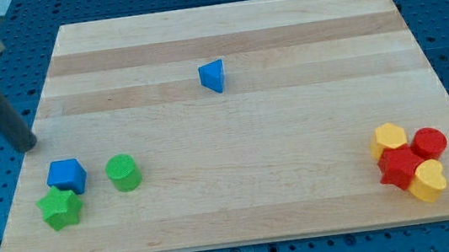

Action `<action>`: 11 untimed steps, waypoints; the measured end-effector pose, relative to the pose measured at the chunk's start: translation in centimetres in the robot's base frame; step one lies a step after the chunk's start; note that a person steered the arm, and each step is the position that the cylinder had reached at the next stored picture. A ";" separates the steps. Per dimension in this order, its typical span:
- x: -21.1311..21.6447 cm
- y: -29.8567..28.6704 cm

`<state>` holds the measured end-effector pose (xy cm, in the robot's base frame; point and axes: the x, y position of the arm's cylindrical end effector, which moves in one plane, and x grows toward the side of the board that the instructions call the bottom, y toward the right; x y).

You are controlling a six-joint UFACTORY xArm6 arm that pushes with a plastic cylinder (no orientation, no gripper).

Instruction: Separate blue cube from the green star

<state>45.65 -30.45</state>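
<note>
The small blue plastic cube (66, 175) touches the green plastic star (60, 209) on the wooden desk (235, 65); my tip (30, 146) stands above-left of the cube, apart.

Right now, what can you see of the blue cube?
The blue cube is a small, matte, plastic-looking block with rounded edges. It sits flat near the board's lower-left corner. The green star touches it from below; the green cylinder stands apart on its right. My tip is above-left, not touching.
</note>
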 end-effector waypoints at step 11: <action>3.8 16.3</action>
